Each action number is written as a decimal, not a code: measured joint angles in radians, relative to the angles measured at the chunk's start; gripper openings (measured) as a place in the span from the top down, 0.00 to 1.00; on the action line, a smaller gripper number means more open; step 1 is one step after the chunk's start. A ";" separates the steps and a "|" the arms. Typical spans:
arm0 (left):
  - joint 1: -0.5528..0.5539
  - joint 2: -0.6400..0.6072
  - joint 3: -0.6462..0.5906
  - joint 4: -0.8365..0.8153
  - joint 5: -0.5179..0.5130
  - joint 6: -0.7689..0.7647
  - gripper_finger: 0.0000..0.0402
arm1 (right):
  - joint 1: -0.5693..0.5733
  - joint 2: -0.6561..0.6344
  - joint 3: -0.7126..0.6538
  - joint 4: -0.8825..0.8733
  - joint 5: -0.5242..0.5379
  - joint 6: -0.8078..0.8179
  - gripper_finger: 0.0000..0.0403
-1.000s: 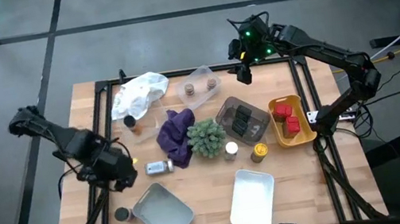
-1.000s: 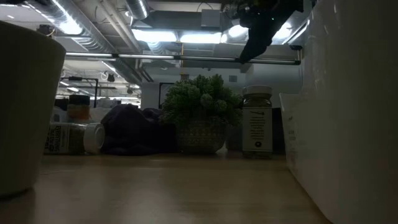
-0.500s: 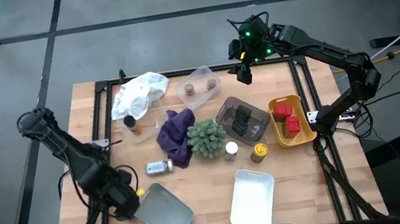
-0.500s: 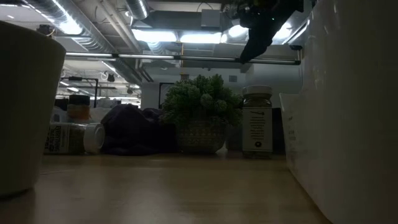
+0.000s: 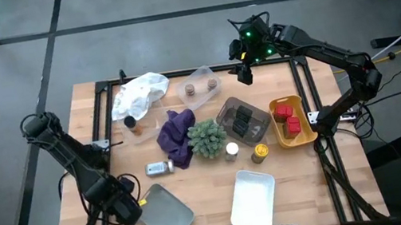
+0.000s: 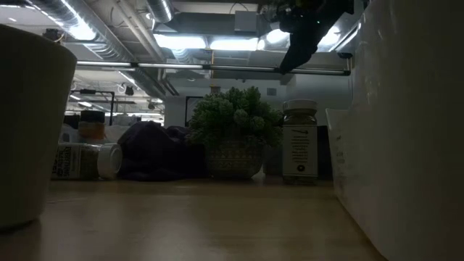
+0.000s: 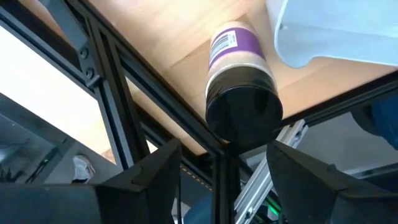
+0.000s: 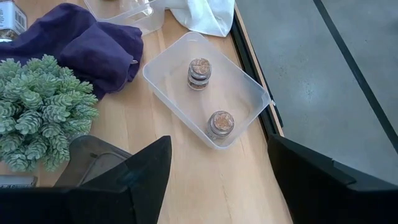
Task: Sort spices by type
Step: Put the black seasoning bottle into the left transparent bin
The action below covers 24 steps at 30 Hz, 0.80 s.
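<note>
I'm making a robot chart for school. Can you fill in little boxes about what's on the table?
left gripper: open, at the black-capped jar, not gripping it
right gripper: open, above the table's far edge
clear tub: two brown-capped jars
yellow bin: red blocks
middle: green plant, purple cloth
</note>
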 joint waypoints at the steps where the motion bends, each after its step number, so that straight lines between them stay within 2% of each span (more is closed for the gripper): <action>1: 0.000 0.000 0.000 0.000 0.000 0.001 0.45 | 0.000 0.000 0.000 0.000 0.000 0.000 0.34; 10: 0.000 0.000 0.000 -0.003 0.001 -0.020 0.45 | 0.000 0.000 0.000 0.000 0.000 0.001 0.34; 18: 0.001 0.000 -0.009 -0.004 0.008 -0.037 0.36 | 0.000 0.000 0.000 0.000 0.000 0.001 0.34; 24: 0.001 0.000 -0.010 0.041 0.003 -0.007 0.34 | 0.000 0.000 0.000 0.000 0.000 0.000 0.34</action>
